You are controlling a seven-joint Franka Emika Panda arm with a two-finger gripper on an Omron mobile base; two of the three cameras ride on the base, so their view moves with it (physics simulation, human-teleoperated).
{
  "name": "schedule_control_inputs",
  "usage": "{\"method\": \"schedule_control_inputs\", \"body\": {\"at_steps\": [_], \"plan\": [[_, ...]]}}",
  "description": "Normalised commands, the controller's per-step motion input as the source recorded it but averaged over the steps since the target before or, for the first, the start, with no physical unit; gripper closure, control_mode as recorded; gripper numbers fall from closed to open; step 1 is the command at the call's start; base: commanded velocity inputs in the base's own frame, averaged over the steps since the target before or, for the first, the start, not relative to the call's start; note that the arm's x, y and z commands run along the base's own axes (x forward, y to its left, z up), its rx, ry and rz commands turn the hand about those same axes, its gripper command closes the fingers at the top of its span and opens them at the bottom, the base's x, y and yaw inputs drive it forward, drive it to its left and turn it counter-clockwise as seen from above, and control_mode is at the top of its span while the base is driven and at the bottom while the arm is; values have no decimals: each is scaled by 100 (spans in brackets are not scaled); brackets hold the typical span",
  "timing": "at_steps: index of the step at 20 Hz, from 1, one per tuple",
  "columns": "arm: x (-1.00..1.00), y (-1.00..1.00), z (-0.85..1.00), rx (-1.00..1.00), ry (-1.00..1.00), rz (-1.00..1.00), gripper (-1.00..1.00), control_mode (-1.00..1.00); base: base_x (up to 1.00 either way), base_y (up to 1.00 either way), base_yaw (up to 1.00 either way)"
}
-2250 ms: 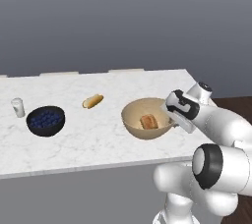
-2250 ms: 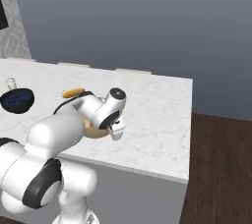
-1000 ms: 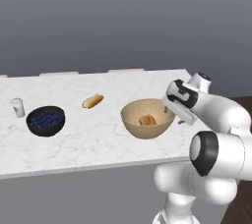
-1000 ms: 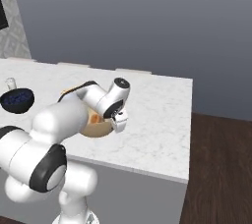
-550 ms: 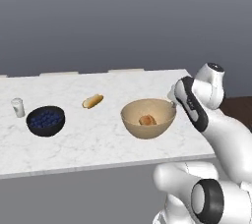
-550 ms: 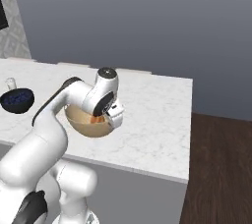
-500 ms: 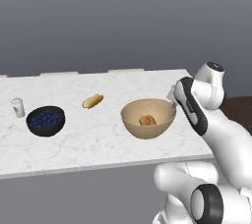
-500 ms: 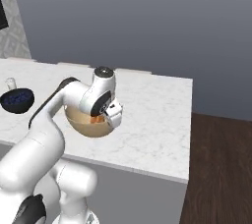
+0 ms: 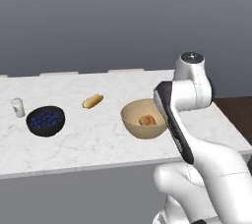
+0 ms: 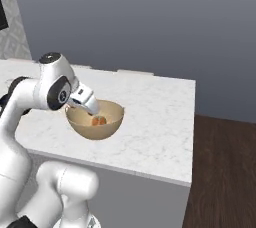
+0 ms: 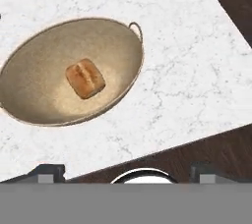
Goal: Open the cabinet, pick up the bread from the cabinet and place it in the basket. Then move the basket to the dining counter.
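I see the bread (image 11: pixel 85 78) lying in the basket (image 11: pixel 34 100) on the marble surface (image 11: pixel 187 56). My jaws (image 11: pixel 125 171) stand wide apart, holding nothing, above the surface's near edge; the basket lies ahead and left, a handle (image 11: pixel 136 29) on its far right.

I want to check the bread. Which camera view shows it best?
The hand view: the bread lies large and unobstructed in the basket. The left base view shows it small; in the right base view it is small too, just clear of the gripper.
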Motion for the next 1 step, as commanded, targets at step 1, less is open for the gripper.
{"method": "schedule_control_inputs", "body": {"at_steps": [1], "plan": [[-51,54,91,-40,0,40,-100,-100,0,0,0]]}}
